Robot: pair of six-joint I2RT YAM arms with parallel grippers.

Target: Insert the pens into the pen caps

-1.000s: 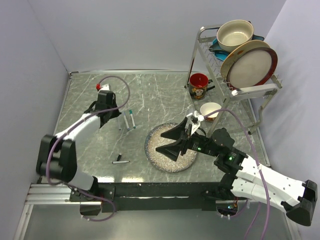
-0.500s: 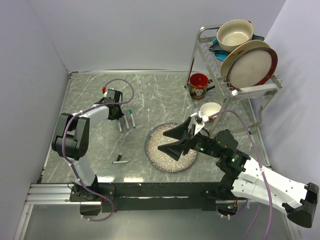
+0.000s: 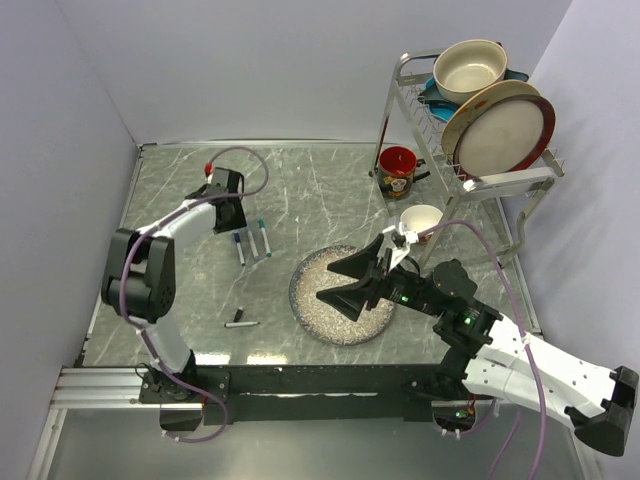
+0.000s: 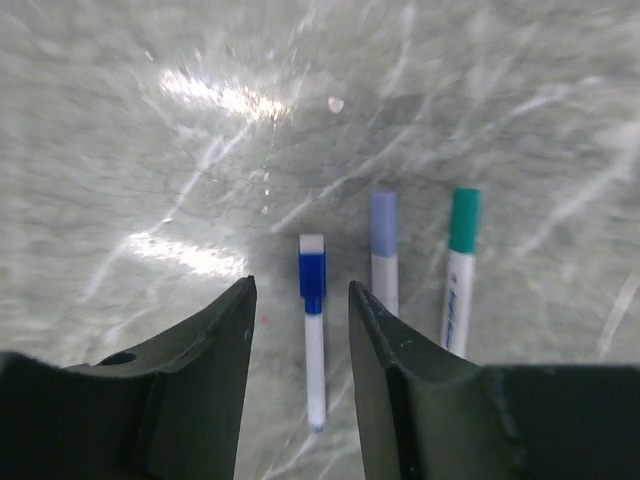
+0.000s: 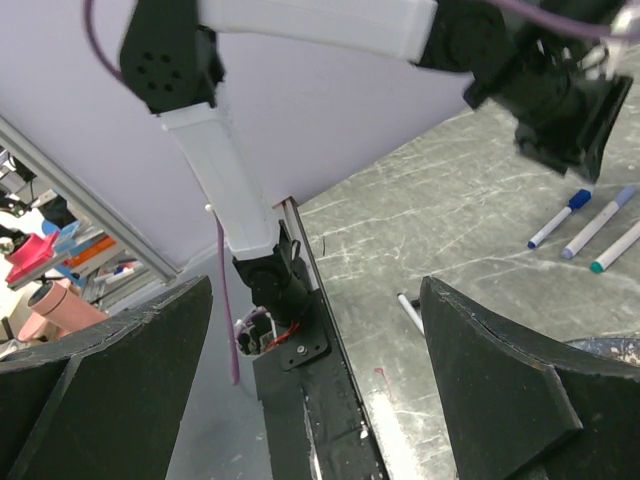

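Observation:
Three white-barrelled pens lie side by side on the marble table, each with a cap on it: blue (image 4: 313, 272), pale violet-blue (image 4: 383, 222) and teal (image 4: 464, 218). My left gripper (image 4: 300, 310) is open just above the table. The blue-capped pen (image 4: 315, 360) lies on the table below its fingers, not yet between them. From above, this gripper (image 3: 230, 222) sits just behind the row of pens (image 3: 252, 245). Another pen (image 3: 240, 323) with a dark end lies alone near the front edge. My right gripper (image 3: 330, 288) hangs wide open over the speckled plate (image 3: 318, 312) and holds nothing.
A red mug (image 3: 398, 172) and a white cup (image 3: 421, 220) stand at the back right. Beside them is a dish rack (image 3: 470, 185) with a bowl and a plate. Walls close in the table at the left and the back.
My left gripper has opened and come down a little towards the blue-capped pen beside the other two. The right arm has barely moved.

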